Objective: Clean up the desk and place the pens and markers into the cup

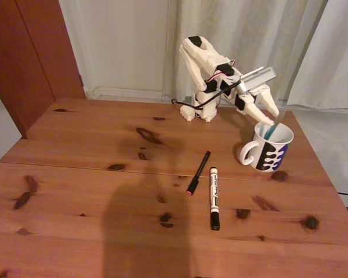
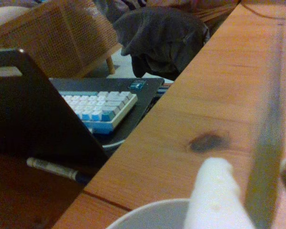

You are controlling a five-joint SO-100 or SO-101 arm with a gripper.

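Note:
My gripper [image 1: 271,117] hangs just above the cup [image 1: 268,152], a white mug with dark blue blotches at the right of the desk [image 1: 75,174]. A green-teal pen [image 1: 271,131] stands slanted inside the cup, its upper part between my fingers. In the wrist view the pen [image 2: 266,143] is a blurred stick beside my white finger [image 2: 214,195], with a small gap between them, so the jaws look slightly open; the cup's rim [image 2: 148,214] lies below. A black pen with a red tip [image 1: 198,172] and a white marker with a black cap [image 1: 213,197] lie mid-desk, left of the cup.
The arm's base [image 1: 200,110] stands at the desk's back edge. Beyond the desk's edge, the wrist view shows a keyboard [image 2: 102,107] on a dark lower surface, a wicker chair [image 2: 62,38] and dark cloth [image 2: 157,33]. A shadow falls on the near desk.

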